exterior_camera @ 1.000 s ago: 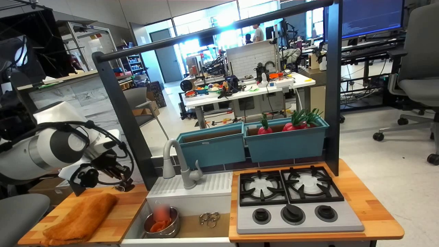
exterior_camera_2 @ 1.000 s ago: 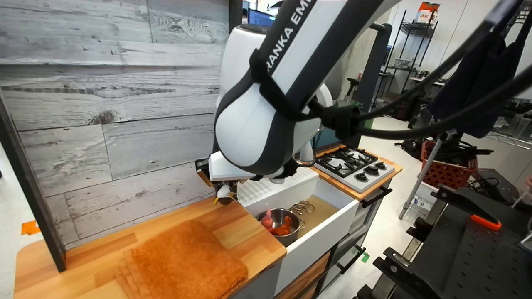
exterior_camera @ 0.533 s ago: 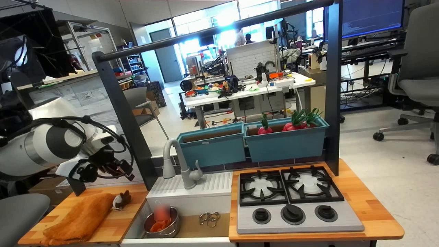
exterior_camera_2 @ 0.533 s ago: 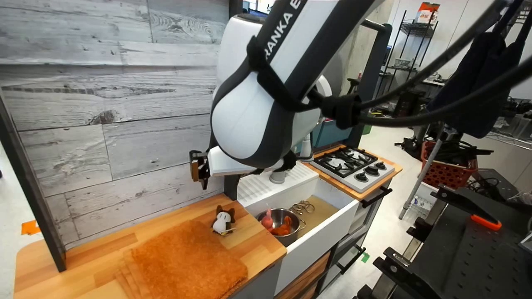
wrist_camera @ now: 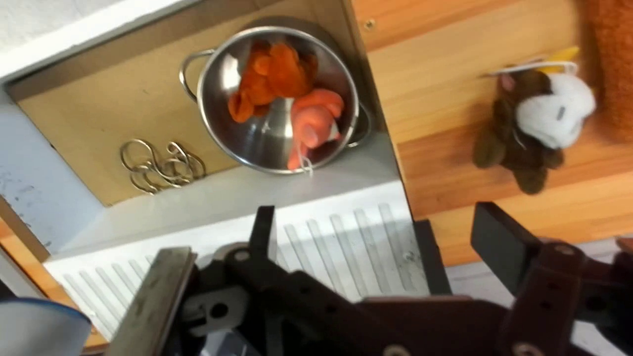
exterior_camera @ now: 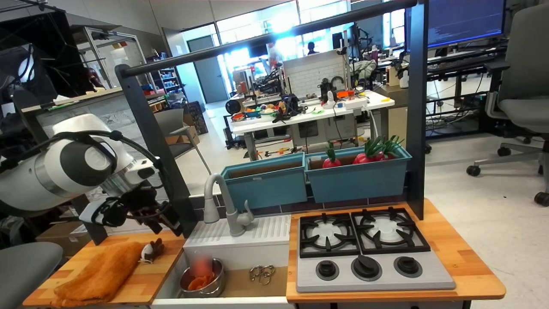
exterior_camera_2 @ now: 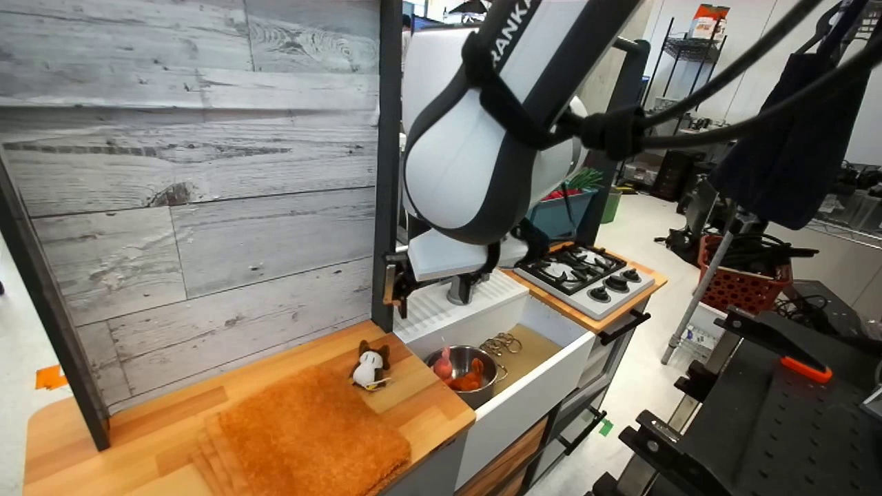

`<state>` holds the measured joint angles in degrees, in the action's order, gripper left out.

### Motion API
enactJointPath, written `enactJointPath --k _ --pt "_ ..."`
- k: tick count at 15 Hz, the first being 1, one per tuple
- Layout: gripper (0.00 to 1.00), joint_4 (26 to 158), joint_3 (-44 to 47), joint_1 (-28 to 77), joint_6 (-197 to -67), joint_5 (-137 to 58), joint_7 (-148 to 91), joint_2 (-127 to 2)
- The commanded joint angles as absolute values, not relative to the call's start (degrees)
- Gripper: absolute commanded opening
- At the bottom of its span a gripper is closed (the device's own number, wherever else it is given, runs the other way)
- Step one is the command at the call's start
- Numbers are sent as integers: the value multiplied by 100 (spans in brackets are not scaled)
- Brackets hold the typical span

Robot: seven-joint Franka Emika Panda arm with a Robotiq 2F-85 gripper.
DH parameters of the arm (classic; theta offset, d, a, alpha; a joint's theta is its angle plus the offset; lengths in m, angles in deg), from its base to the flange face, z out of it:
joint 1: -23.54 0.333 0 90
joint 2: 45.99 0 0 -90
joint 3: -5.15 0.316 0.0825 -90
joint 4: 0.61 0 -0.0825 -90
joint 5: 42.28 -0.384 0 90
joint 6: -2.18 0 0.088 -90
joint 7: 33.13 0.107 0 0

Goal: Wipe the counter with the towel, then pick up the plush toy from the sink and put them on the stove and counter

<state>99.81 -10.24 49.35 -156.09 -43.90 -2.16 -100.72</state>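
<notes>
A: Where are the toys to be found?

B: A brown-and-white toy [exterior_camera_2: 370,365] is seen on the desk [exterior_camera_2: 138,441], just beside the towel [exterior_camera_2: 313,434]; whether the towel is touched cannot be told. An orange toy [wrist_camera: 287,71] and a pink toy [wrist_camera: 314,118] are held in a pot [wrist_camera: 247,138], which is set in the sink [exterior_camera: 240,257].

A: Is anything gripped?

B: Nothing. The jaws of the end effector [wrist_camera: 378,232] are spread wide, with no object held between them, and it is held aloft, apart from the desk and the toys.

A: Can the wiping be counted as done?

B: Probably, as the towel is laid flat on the desk, ungripped; but it cannot be proved from the scene. The brown-and-white toy can likewise be judged delivered.

A: What is left?

B: The two toys in the pot are yet to be lifted out, and by the task's wording at least one is presumably meant for the stove [exterior_camera: 343,270]. The pot is likely to be approached next.
</notes>
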Motion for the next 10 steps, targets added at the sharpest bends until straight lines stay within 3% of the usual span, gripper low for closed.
enactJointPath --k 1,10 --pt "100 9733 -982 4707 -15086 -4353 -96 -10417" --pt "100 9477 -1103 4539 -15282 -4304 109 -10947"
